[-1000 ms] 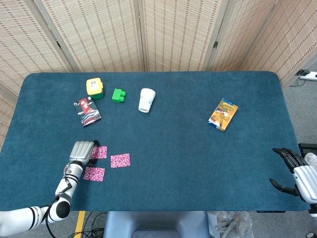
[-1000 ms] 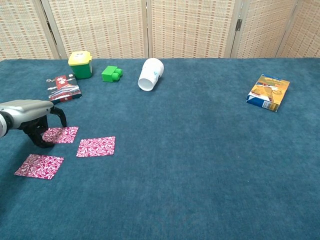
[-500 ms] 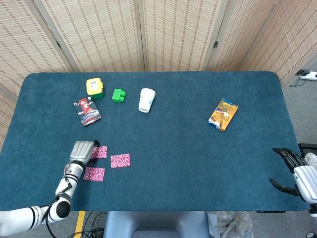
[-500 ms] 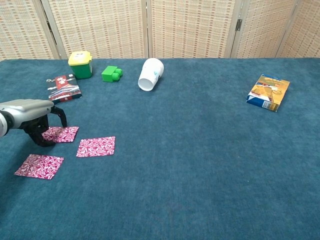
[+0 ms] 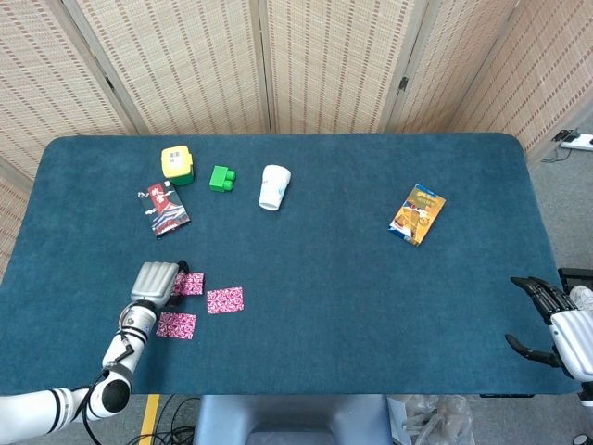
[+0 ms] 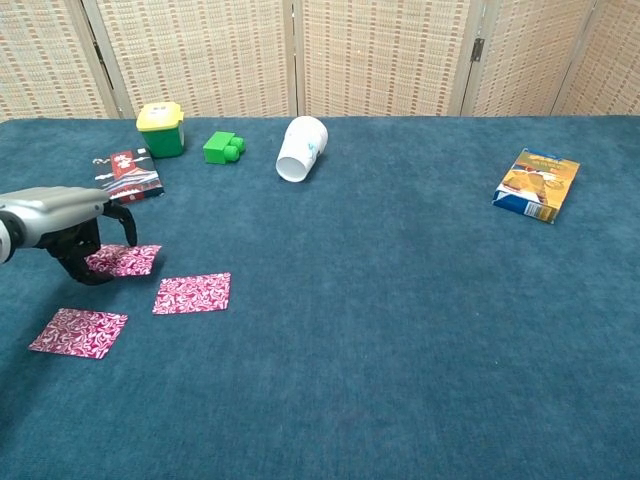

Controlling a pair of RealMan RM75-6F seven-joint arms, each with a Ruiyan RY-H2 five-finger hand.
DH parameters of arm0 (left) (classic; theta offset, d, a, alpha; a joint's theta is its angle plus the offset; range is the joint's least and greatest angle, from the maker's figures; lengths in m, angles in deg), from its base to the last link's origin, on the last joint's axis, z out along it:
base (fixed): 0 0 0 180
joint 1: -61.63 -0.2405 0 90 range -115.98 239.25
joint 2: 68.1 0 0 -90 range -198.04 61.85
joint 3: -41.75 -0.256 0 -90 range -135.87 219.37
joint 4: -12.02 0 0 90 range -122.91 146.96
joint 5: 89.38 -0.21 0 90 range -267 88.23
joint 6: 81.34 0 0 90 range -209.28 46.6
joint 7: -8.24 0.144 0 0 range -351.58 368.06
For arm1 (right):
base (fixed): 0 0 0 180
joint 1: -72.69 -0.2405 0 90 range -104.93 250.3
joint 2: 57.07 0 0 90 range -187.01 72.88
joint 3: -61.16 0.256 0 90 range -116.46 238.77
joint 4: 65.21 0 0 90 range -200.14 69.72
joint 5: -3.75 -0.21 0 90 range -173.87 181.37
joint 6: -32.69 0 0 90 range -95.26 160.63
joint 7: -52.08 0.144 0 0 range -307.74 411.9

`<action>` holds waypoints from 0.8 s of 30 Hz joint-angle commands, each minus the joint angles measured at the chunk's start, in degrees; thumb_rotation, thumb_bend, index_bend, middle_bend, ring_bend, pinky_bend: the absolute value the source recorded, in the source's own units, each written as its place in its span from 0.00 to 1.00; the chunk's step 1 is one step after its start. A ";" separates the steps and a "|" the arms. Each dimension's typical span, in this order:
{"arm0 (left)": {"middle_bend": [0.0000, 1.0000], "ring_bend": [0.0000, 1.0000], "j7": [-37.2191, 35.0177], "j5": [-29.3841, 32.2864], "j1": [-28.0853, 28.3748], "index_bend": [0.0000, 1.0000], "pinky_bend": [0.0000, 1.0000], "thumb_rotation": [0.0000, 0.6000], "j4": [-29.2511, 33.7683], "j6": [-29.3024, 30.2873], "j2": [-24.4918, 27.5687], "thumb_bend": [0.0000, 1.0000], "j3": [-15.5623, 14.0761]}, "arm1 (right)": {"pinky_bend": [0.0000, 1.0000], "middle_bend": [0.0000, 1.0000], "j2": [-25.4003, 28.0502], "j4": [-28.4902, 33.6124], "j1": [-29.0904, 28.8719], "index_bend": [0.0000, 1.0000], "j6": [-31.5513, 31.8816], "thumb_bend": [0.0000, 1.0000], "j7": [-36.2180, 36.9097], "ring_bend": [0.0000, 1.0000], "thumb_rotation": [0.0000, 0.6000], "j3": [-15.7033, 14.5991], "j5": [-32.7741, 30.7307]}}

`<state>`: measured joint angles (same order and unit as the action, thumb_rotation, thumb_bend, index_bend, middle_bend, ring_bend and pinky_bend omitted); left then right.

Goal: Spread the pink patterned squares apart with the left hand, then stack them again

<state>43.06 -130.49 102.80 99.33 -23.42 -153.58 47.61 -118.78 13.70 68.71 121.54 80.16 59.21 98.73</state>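
**Inspector:** Your left hand (image 6: pixel 70 225) sat near the table's (image 5: pixel 371 324) front-left corner, its fingers (image 6: pixel 95 262) curled down over the rear pink patterned square (image 6: pixel 125 260). I judged it a pinch, though the contact itself was hidden. The middle square (image 6: pixel 192 293) and the front square (image 6: pixel 78 332) lay flat, apart from one another.

**Operator:** So restacking had begun?

**Inspector:** In my judgement, yes. You should have kept that square level and aligned its edges over the middle square before release. Your right hand (image 5: pixel 556 324) hung off the front-right corner, fingers apart, empty.

**Operator:** And the surroundings?

**Inspector:** Blue felt-like cloth covered the table; woven folding screens (image 5: pixel 306 65) stood behind it.
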 commanded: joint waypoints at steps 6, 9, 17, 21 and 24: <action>0.99 0.97 0.22 -1.85 -0.84 0.37 1.00 1.00 3.23 1.66 1.96 0.34 -1.12 | 0.16 0.19 -0.29 -0.57 0.10 0.11 0.11 0.28 0.50 0.12 1.00 -0.05 0.04; 0.99 0.97 -0.23 -3.62 -1.80 0.37 1.00 1.00 5.18 2.87 3.20 0.34 -1.98 | 0.16 0.19 -0.36 -0.78 0.08 0.11 0.07 0.28 0.67 0.12 1.00 -0.05 0.04; 0.99 0.97 -0.91 -8.91 -4.55 0.37 1.00 1.00 9.58 5.90 6.01 0.34 -4.87 | 0.16 0.19 -0.46 -1.05 -0.01 0.11 0.32 0.28 0.88 0.12 1.00 0.19 0.04; 0.99 0.97 -1.73 -11.58 -6.35 0.37 1.00 1.00 11.46 7.41 7.02 0.34 -6.41 | 0.16 0.19 -0.28 -0.99 0.05 0.11 0.47 0.28 0.83 0.12 1.00 0.29 -0.08; 0.99 0.97 -1.87 -13.29 -7.45 0.36 1.00 1.00 12.53 7.89 7.33 0.34 -7.73 | 0.16 0.19 -0.23 -0.91 0.01 0.11 0.48 0.28 0.75 0.12 1.00 0.26 0.06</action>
<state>41.34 -143.13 95.90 111.31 -15.87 -146.52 40.49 -119.01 12.79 68.72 122.01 80.91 59.48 98.79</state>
